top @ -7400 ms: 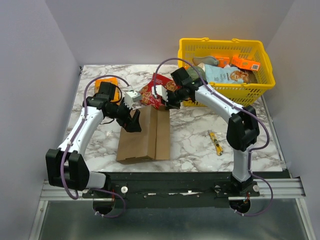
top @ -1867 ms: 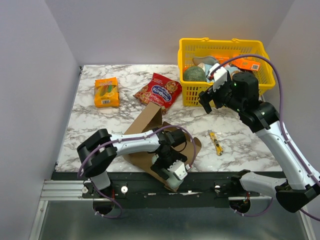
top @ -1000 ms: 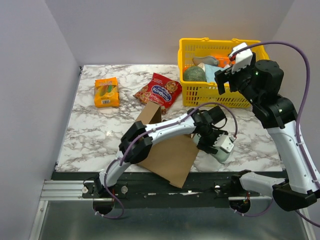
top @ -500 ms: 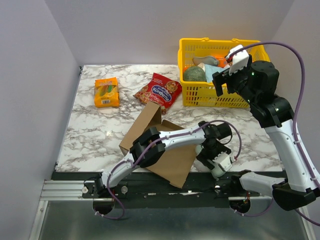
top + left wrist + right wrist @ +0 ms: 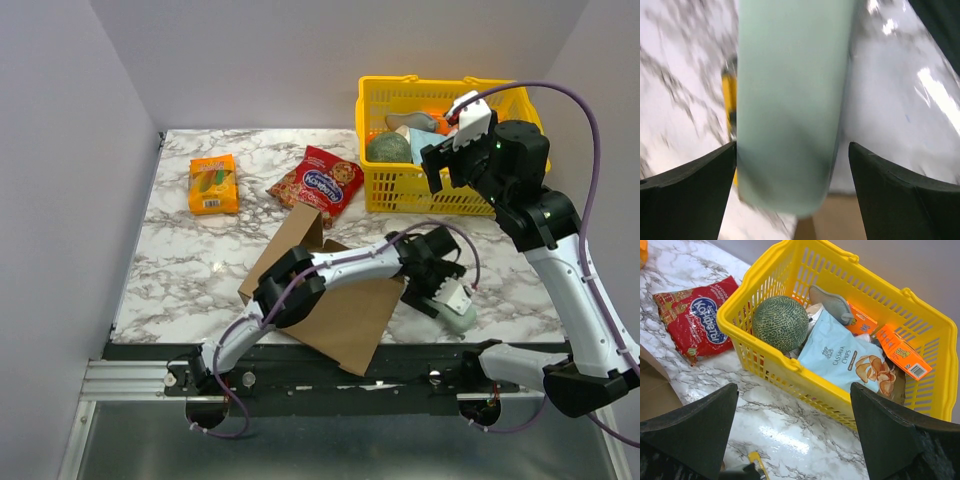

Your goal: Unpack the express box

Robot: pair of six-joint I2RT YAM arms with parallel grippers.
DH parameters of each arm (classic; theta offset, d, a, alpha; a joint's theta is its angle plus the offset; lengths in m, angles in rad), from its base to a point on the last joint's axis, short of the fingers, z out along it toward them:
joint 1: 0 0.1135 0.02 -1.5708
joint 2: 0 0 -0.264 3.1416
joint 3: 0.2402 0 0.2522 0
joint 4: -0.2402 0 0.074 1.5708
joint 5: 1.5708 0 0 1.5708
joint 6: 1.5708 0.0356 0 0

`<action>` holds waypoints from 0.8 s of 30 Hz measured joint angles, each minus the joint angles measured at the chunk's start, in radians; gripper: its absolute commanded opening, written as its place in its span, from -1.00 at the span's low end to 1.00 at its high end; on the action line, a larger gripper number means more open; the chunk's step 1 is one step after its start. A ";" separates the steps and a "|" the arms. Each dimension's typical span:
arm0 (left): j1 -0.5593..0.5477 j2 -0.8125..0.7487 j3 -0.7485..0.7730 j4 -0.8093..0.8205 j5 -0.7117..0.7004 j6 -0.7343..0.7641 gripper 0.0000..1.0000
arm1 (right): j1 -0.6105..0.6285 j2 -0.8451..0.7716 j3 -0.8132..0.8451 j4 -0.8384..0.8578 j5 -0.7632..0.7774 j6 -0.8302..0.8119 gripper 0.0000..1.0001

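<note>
**Express box at lower centre, with the left gripper just right of it**

The flat brown cardboard express box (image 5: 335,305) is laid slanting toward lower right. The nearer left gripper (image 5: 450,300) is open around a smooth pale green object (image 5: 790,100). At upper right, the right gripper (image 5: 437,172) is held wide open and empty.

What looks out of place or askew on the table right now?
The flat brown cardboard box lies twisted diagonally, its near corner poking past the marble table's front edge, one flap tilted up. The left arm stretches across it.
</note>
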 measured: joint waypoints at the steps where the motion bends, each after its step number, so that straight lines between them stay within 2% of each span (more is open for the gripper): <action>1: 0.019 -0.049 -0.067 -0.003 0.004 -0.011 0.97 | 0.000 0.001 0.000 0.000 -0.002 0.000 0.99; 5: 0.130 -0.361 -0.373 -0.025 0.030 -0.059 0.97 | 0.000 0.001 0.000 -0.001 -0.006 -0.003 1.00; 10: 0.305 -0.645 -0.525 -0.098 0.042 -0.142 0.97 | -0.002 0.004 -0.001 -0.005 -0.013 -0.019 1.00; 12: 0.364 -0.674 -0.559 -0.123 0.028 -0.196 0.97 | -0.002 0.007 -0.002 -0.011 -0.026 -0.027 0.99; 16: 0.502 -0.628 -0.587 -0.140 -0.058 -0.321 0.97 | -0.002 0.016 -0.013 -0.023 -0.068 -0.040 1.00; 21: 0.640 -0.554 -0.544 -0.122 -0.168 -0.477 0.97 | -0.002 0.061 -0.001 -0.026 -0.097 -0.042 0.99; 24: 0.683 -0.558 -0.520 -0.114 -0.163 -0.502 0.97 | -0.002 0.124 0.050 -0.040 -0.135 -0.042 0.99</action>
